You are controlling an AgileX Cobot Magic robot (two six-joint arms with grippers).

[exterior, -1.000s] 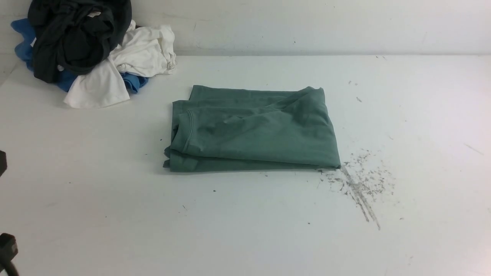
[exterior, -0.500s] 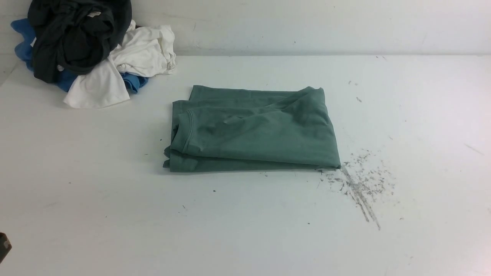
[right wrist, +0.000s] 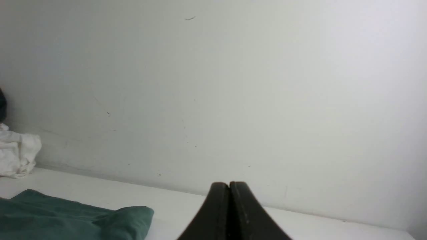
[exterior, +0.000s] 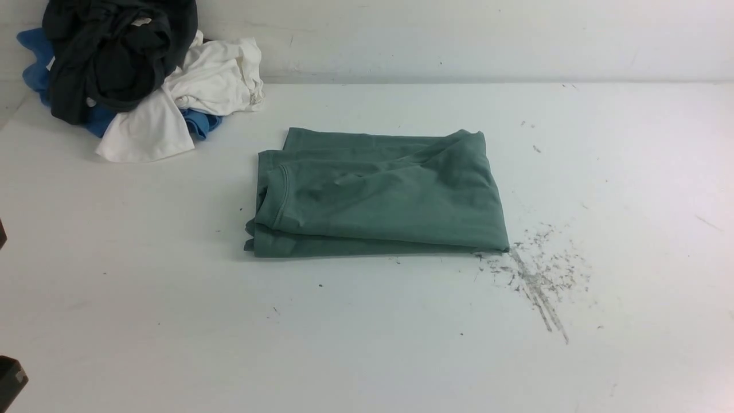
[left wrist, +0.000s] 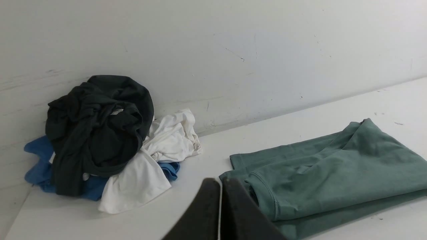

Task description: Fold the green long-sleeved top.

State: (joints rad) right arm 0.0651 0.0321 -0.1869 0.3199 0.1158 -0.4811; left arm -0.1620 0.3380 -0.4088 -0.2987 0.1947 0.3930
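Note:
The green long-sleeved top (exterior: 378, 195) lies folded into a compact rectangle in the middle of the white table (exterior: 143, 275), its ribbed neck band at the left side. It shows again in the left wrist view (left wrist: 333, 173) and as a corner in the right wrist view (right wrist: 66, 220). My left gripper (left wrist: 221, 181) is shut and empty, held back from the top's neck side. My right gripper (right wrist: 229, 185) is shut and empty too, off the top's right side and facing the wall. In the front view only a dark bit of the left arm (exterior: 10, 378) shows at the lower left edge.
A heap of black (exterior: 114, 51), white (exterior: 212, 74) and blue (exterior: 34, 51) garments sits at the table's far left corner against the wall. Grey scuff marks (exterior: 533, 275) streak the table right of the top. A white wall (exterior: 459, 34) bounds the far edge.
The left arm's dark parts at the front view's left edge have shifted: they dropped nearly out of view, then edged back in. The top has not moved.

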